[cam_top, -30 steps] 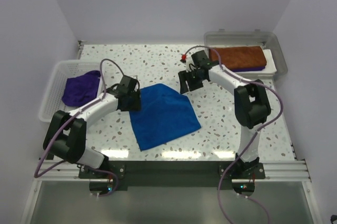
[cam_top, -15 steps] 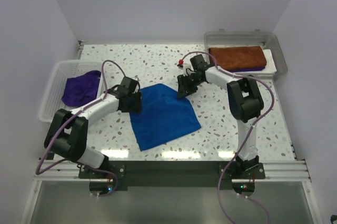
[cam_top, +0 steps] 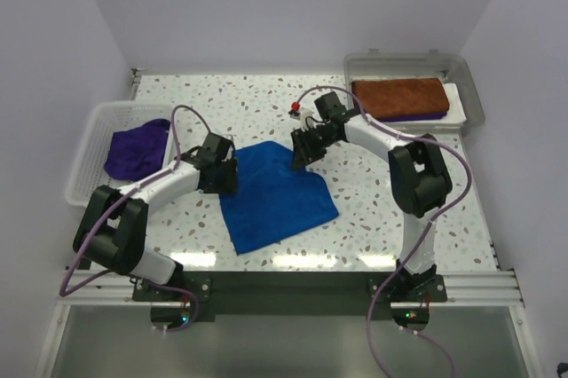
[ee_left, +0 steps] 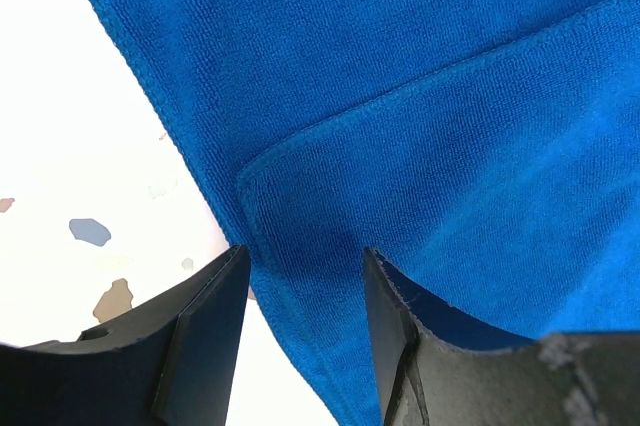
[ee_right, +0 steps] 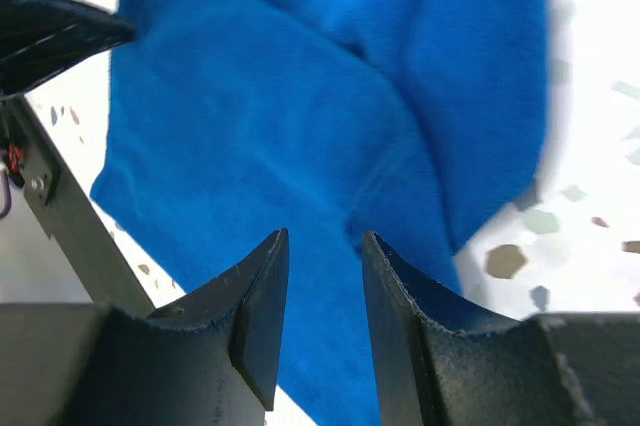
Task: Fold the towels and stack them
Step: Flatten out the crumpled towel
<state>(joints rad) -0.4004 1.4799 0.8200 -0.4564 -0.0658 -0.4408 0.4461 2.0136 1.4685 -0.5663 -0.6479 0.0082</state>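
Both wrist views reveal a folded-over corner on the blue towel (ee_left: pixel 450 96). Both arms reach inward over the worktop (cam_top: pixel 257 94), left tool (ee_left: pixel 305 256) and right tool (ee_right: pixel 324 238) released.

From above, only the left gripper (cam_top: pixel 223 179) covers its own fingertips. The blue towel (ee_left: pixel 420 96) runs off the left wrist view at 12 and 3 o'clock; the right wrist view blurs at 3 o'clock. The red item (cam_top: pixel 295 109), perhaps a clip, is too small to tell.
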